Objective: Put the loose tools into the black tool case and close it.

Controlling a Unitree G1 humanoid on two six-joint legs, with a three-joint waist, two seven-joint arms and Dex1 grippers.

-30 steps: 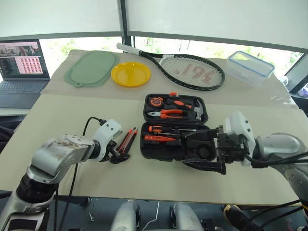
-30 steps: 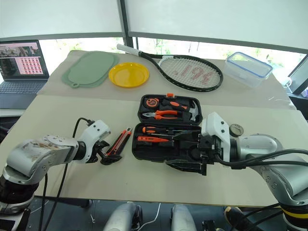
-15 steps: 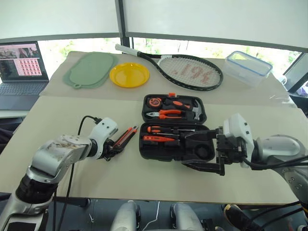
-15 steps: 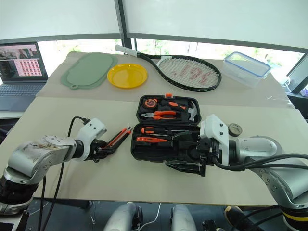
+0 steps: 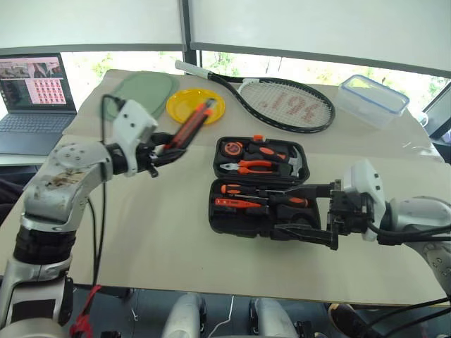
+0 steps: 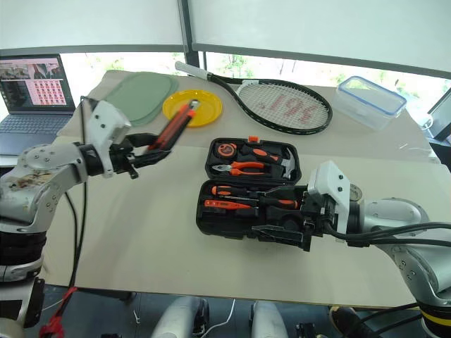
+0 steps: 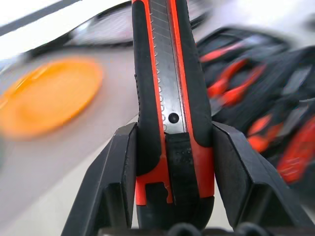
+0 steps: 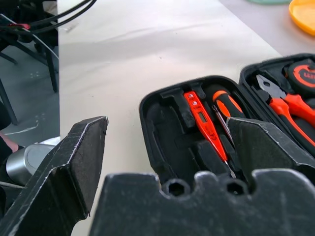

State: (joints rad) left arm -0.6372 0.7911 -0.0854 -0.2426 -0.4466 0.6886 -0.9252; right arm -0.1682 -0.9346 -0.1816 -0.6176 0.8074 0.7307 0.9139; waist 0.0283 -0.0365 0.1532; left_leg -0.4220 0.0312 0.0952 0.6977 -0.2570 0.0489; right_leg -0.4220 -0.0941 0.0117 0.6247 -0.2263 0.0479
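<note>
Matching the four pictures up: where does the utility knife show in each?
Left eye: utility knife upper left, lifted, in the left end effector.
Right eye: upper left, overlapping the yellow plate.
Left wrist: centre, clamped between both fingers.
Right wrist: not in it.
Shared landmark: black tool case.

Our table (image 5: 155, 232), laid out with gear

On it we see the open black tool case (image 5: 257, 190), a tennis racket (image 5: 282, 105), a yellow plate (image 5: 195, 105), a green mat (image 5: 144, 90) and a clear container (image 5: 373, 98).
</note>
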